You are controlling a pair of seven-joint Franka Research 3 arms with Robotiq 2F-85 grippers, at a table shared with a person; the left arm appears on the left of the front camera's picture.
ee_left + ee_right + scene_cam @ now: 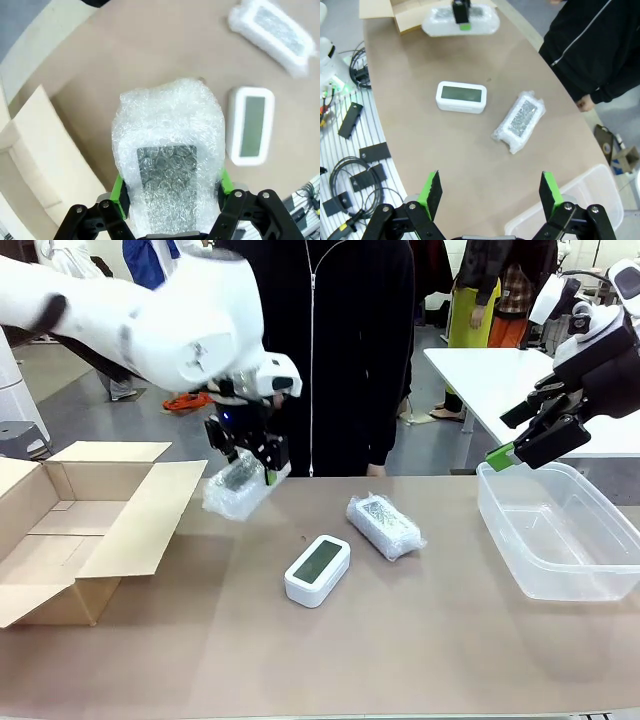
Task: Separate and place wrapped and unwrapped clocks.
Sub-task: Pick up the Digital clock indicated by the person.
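Beside the cardboard box (140, 515), left gripper (255, 465) clamps a bubble-wrapped clock (232, 492) aloft, probably boxing it next; right gripper (510, 435) gaping.

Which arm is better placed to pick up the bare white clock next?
Probably right: the right claw is open and empty; the left claw is shut on a wrapped clock.

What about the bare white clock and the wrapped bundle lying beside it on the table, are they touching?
Apart. The right wrist view shows a strip of bare table between the clock and the bundle.
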